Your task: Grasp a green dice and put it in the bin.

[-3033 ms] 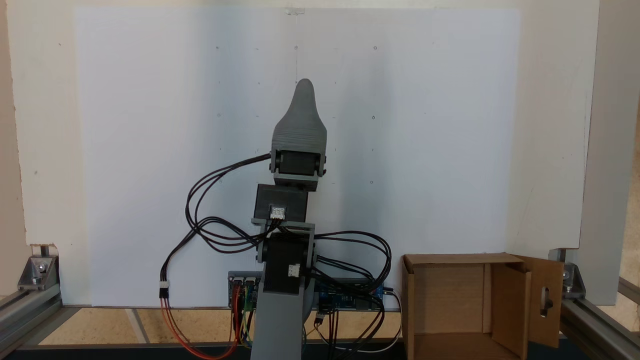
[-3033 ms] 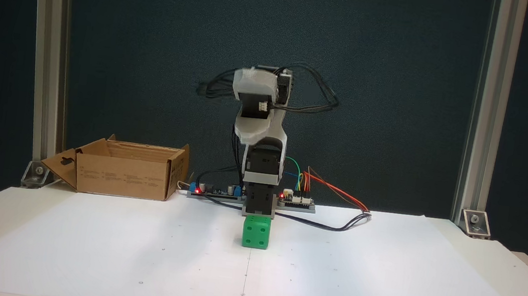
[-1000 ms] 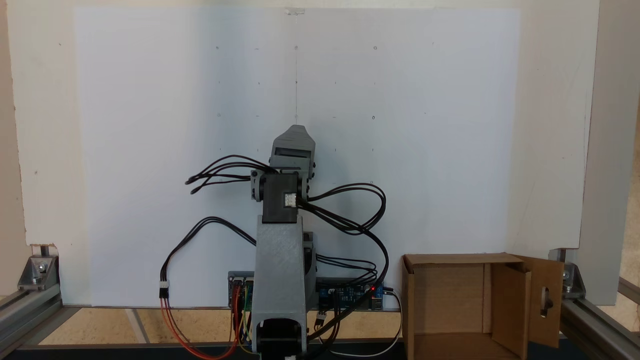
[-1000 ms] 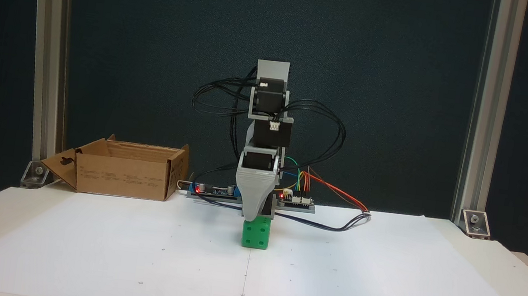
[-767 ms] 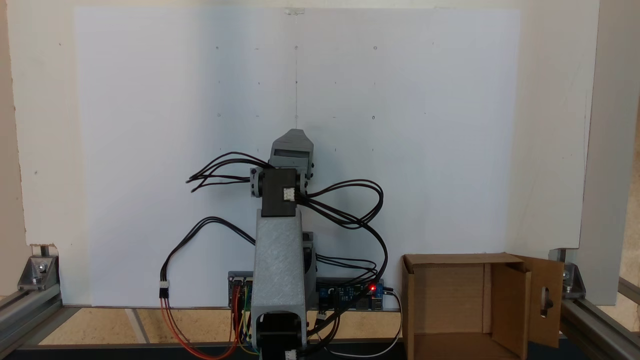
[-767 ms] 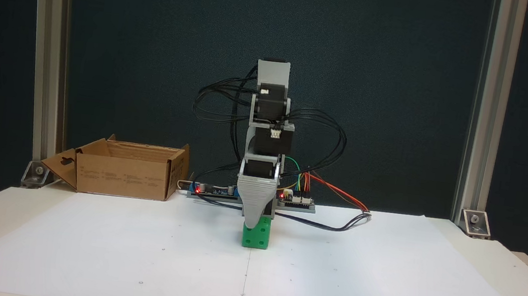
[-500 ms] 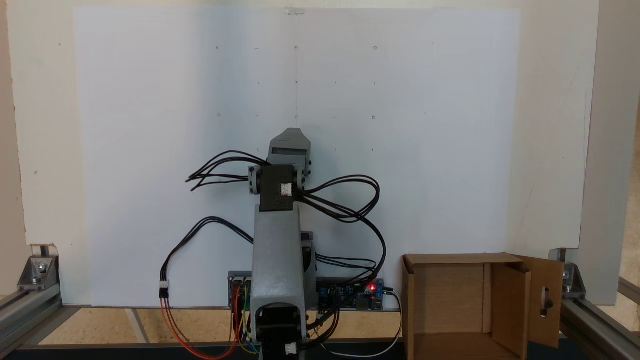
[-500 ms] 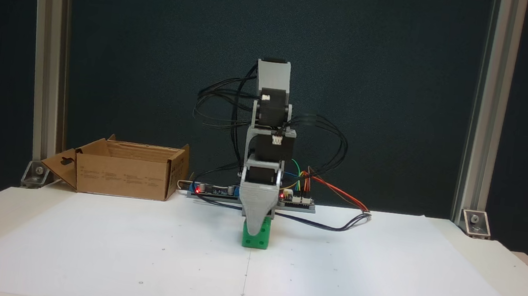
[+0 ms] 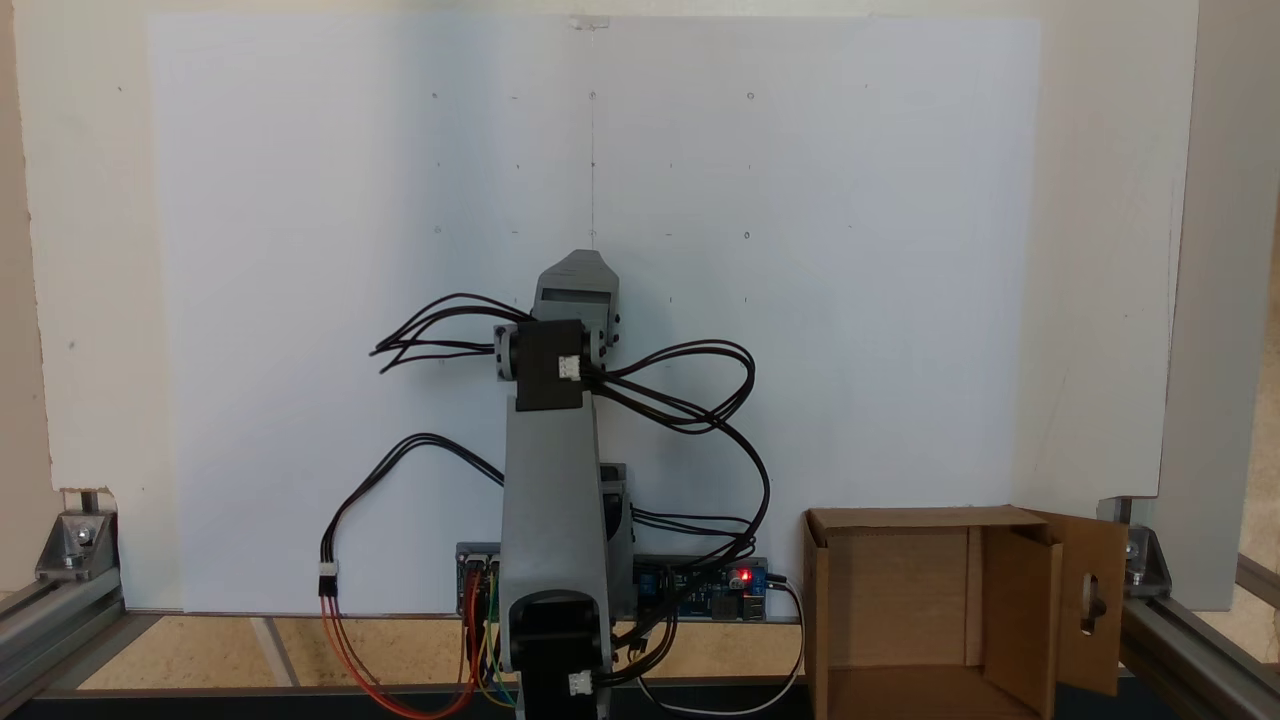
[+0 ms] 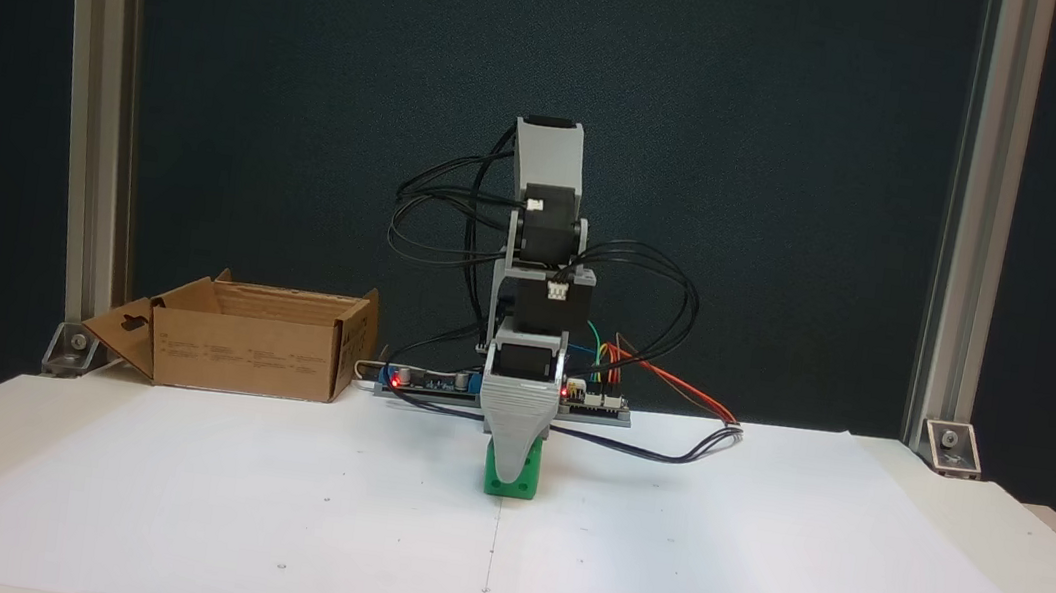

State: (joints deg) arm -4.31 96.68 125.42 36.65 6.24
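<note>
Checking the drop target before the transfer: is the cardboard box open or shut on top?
Open. The bin has its flaps spread; a fixed view from above looks straight into its bare brown interior, and the handle-slot flap is folded outward.

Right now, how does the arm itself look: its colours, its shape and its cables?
The arm is built of grey printed links joined by black servo blocks with small white connectors. The tool is a ribbed grey finger that narrows to a rounded tip. Black cables loop out at both sides; red, orange, yellow and green wires run to the boards at its base.
</note>
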